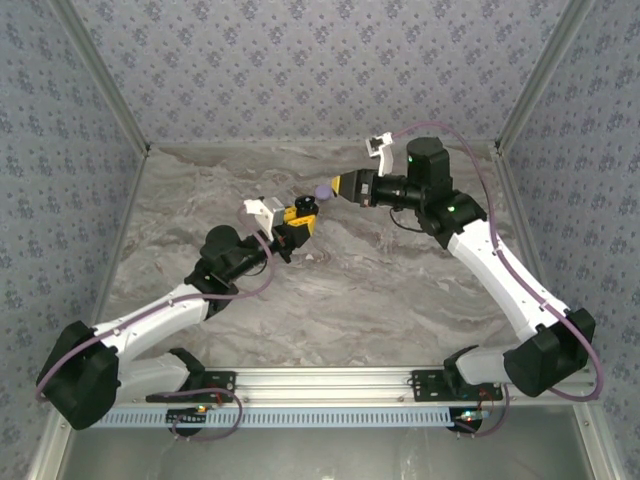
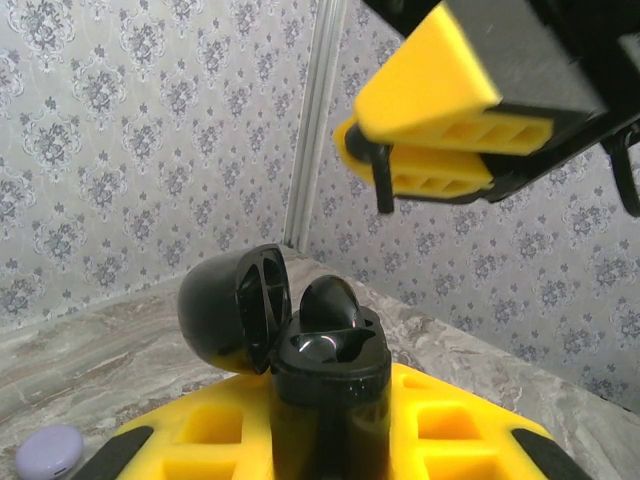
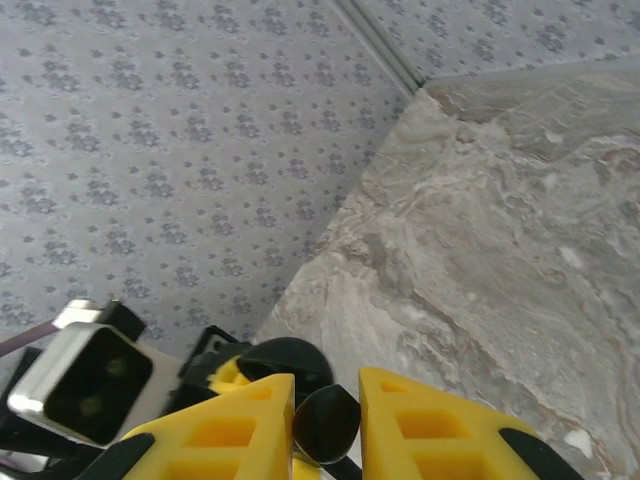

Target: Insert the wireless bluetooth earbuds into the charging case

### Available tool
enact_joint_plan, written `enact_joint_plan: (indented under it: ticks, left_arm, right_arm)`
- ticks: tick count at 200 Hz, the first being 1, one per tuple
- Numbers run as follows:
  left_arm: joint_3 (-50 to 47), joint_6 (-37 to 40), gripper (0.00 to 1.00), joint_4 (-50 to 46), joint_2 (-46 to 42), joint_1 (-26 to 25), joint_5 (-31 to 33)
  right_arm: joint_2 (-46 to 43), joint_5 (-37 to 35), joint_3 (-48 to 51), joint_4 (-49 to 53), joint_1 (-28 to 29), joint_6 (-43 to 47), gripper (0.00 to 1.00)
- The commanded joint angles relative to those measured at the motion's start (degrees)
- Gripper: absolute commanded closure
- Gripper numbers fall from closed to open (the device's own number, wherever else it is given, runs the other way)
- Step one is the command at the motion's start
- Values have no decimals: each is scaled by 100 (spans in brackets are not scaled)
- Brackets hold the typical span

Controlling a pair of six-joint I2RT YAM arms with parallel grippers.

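My left gripper (image 1: 297, 216) (image 2: 330, 445) is shut on the black charging case (image 2: 330, 370) (image 1: 306, 206) and holds it upright, its lid (image 2: 225, 310) swung open to the left. A black rounded piece (image 2: 330, 300) sits in one socket. Just above and right of the case, my right gripper (image 1: 344, 187) (image 3: 326, 395) is shut on a small black rounded piece (image 3: 327, 422) with a thin stem (image 2: 383, 182). A pale-lilac rounded thing (image 1: 320, 188) (image 2: 48, 452) lies on the table beside the case; I cannot tell whether it is an earbud.
The marble-patterned tabletop (image 1: 380, 290) is walled by patterned panels (image 1: 300, 60) at the back and sides. The left wrist camera block (image 3: 85, 370) sits to the left of my right fingers (image 2: 430, 100). An aluminium rail (image 1: 330, 380) runs along the near edge.
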State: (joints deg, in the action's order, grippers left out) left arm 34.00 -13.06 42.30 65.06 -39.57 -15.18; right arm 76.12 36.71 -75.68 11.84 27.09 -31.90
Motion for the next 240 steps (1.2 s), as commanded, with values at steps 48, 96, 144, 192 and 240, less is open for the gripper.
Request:
enact_joint_plan:
  ticks: [48, 96, 144, 192, 240]
  left_arm:
    - [221, -245, 79, 495, 138, -93, 200]
    - [331, -322, 79, 601, 203, -121, 243]
    - [334, -350, 79, 717, 214, -153, 207]
    - [369, -351, 79, 717, 228, -195, 162]
    - [379, -355, 79, 709, 201, -194, 174]
  right_arm:
    - [135, 102, -397, -333, 399, -62, 78]
    - [241, 78, -413, -417, 543, -27, 78]
    - [363, 100, -425, -472, 618, -27, 77]
    - [442, 101, -465, -462, 677, -9, 77]
    - [447, 78, -451, -416, 712, 17, 77]
